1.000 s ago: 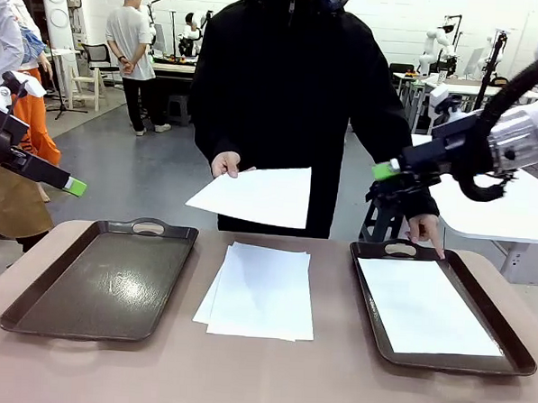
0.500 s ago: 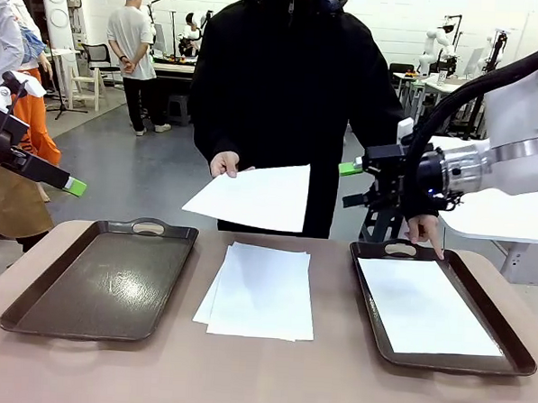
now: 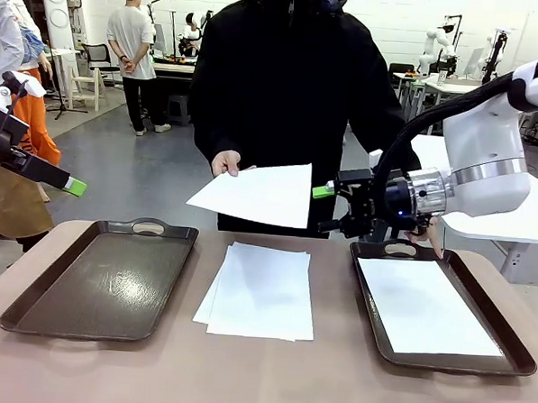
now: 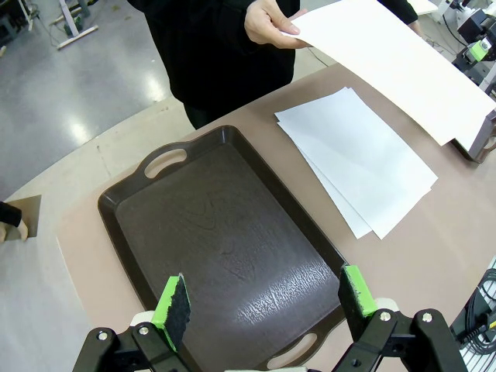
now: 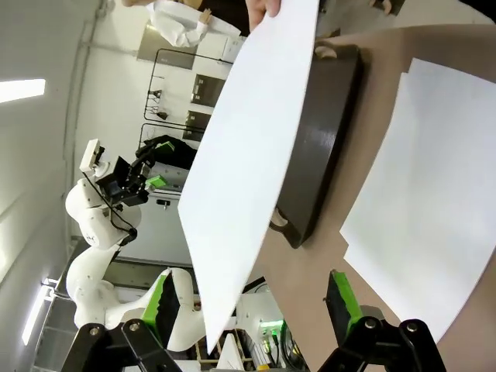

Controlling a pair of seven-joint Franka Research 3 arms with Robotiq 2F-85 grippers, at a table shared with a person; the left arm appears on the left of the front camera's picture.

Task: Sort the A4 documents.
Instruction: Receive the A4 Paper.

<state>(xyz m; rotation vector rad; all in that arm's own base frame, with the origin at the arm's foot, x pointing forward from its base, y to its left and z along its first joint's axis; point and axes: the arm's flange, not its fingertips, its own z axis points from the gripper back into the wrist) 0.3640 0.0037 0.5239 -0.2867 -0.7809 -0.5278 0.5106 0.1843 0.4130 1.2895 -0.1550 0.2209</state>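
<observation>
- Green pads of the left gripper [image 4: 266, 298] stand wide apart and hold nothing. The gripper hangs above the near end of the left tray [image 4: 132, 232].
- Dark brown and glossy, the left tray lies at the table's left side, with a handle hole at each end.
- White A4 documents lie in a loose stack [image 3: 262, 291] flat on the table, between the two trays and well apart from both grippers. The sheets are plain and a little fanned, so lower edges show at the left.
- One more sheet [image 3: 256, 194] is in the air above the far end of the stack. The person's hand [image 3: 224, 165] holds it at its left corner. It is blank and nearly level.
- The right gripper [image 3: 325, 210] is just beside the right edge of this held sheet, fingers pointing at it, jaws wide. In the right wrist view the sheet's corner shows between the two pads; whether they touch it cannot be told.
- The right tray [image 3: 367, 301] carries a single sheet [image 3: 423, 306], flat, below the right gripper.
</observation>
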